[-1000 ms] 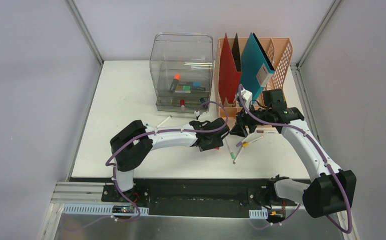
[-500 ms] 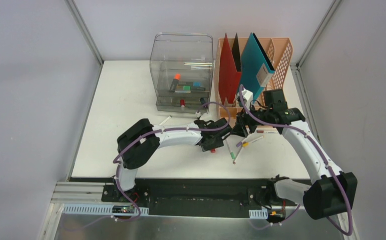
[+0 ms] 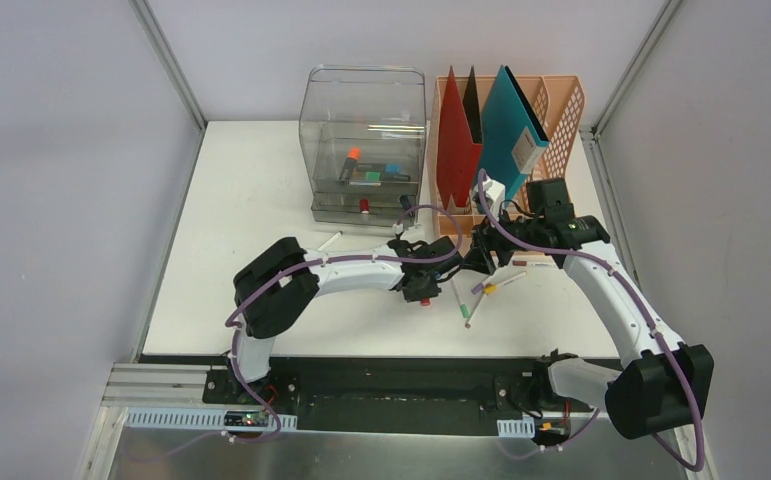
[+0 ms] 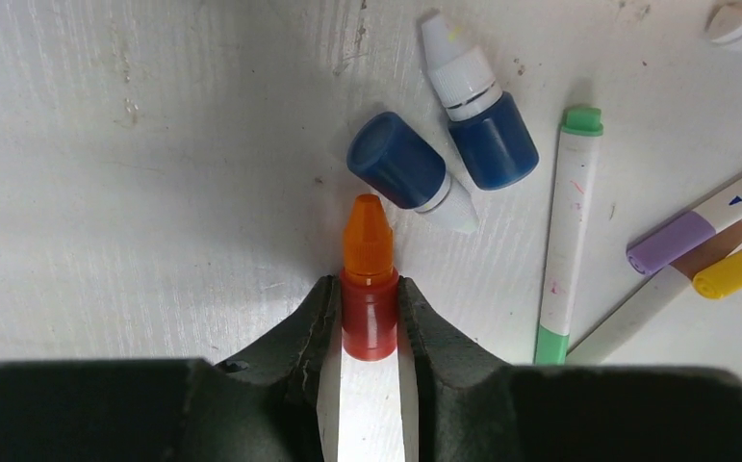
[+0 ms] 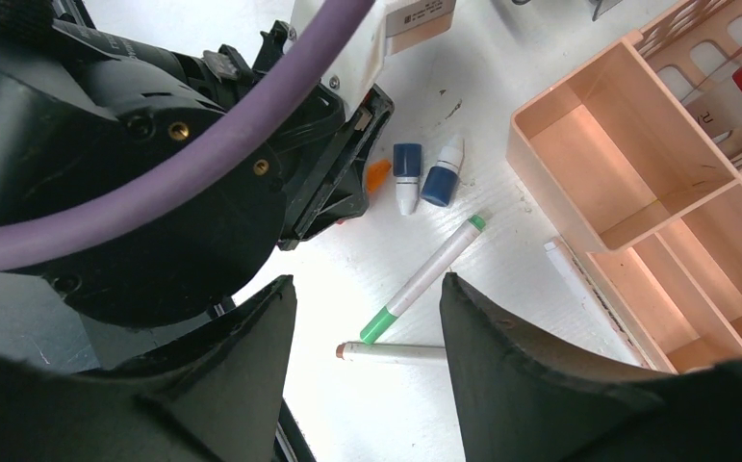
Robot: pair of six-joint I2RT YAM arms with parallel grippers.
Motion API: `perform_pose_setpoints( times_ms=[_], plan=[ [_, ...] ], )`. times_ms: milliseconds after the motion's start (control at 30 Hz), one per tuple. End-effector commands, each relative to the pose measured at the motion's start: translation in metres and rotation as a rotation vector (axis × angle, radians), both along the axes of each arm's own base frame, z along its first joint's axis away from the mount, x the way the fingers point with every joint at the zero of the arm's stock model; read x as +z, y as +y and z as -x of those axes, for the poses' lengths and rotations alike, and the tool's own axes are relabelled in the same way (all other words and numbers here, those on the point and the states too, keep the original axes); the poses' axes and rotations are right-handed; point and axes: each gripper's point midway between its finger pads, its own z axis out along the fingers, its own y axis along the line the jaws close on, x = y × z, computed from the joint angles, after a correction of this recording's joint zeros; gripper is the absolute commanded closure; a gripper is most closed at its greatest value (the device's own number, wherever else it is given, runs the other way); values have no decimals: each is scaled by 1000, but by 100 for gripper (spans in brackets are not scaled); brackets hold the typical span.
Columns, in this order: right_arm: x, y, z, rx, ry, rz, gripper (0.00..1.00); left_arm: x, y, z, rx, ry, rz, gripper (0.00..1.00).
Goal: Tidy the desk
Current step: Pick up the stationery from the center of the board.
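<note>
Top view: the desk [image 3: 251, 200] is filling the middle of the cell, a white top between grey walls. Both arms are reaching in over its right-centre part.

Left gripper [image 4: 368, 289]: its fingers are pressing on either side of a small red dropper bottle [image 4: 367, 245] with an orange cap. The cap is pointing away from the wrist. Cannot tell whether the bottle is resting on the desk or is just off it.

Just beyond the cap, two blue-and-white dropper bottles [image 4: 400, 168] are lying side by side on the white surface, touching or nearly so. To their right a green-capped marker [image 4: 567, 231] is lying lengthwise. Farther right a purple-capped marker [image 4: 670, 241] and a yellow-capped marker [image 4: 737, 269] are lying at a slant, close together.

Right gripper [image 5: 367, 318]: its jaws are standing apart with nothing between them. It is hovering over the green-capped marker, close beside the left gripper.

Far side: a clear drawer box [image 3: 366, 140] is standing at the far centre with small items inside. Just right of it a peach file rack [image 3: 561, 110] is holding a red folder [image 3: 456, 150] and a teal folder [image 3: 506, 130], both upright. A white pen [image 3: 327, 242] is lying alone on the desk, near the drawer box.
</note>
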Motion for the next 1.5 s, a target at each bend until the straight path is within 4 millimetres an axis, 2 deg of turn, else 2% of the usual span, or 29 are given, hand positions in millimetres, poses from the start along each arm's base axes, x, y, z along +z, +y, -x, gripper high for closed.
perform_pose_setpoints(
  times_ms=[0, 233, 400, 567, 800, 933, 1133, 1333, 1467],
  plan=[
    [14, 1, -4, 14, -66, -14, 41, 5, 21, -2, -64, -44, -70, 92],
    [14, 1, -4, 14, -67, -13, 41, 21, 51, -6, -84, -138, -117, 95],
    [14, 0, -4, 13, -68, -10, 41, 40, 46, -17, -168, -200, -2, 100],
    [14, 0, -4, 11, -73, -9, 41, 63, 44, -28, -238, -306, 167, 100],
    [14, -1, -4, 10, -72, -6, 41, 106, 58, -39, -293, -507, 363, 100],
    [13, -1, -5, 9, -70, -4, 41, 130, 71, -51, -270, -591, 434, 100],
    [12, -1, -6, 7, -72, 0, 41, 154, 82, -71, -223, -648, 552, 100],
    [10, -2, -6, 7, -69, 5, 41, 184, 84, -93, -142, -724, 770, 100],
    [11, -2, -6, 6, -75, 5, 41, 196, 86, -111, -63, -765, 852, 100]
  ],
)
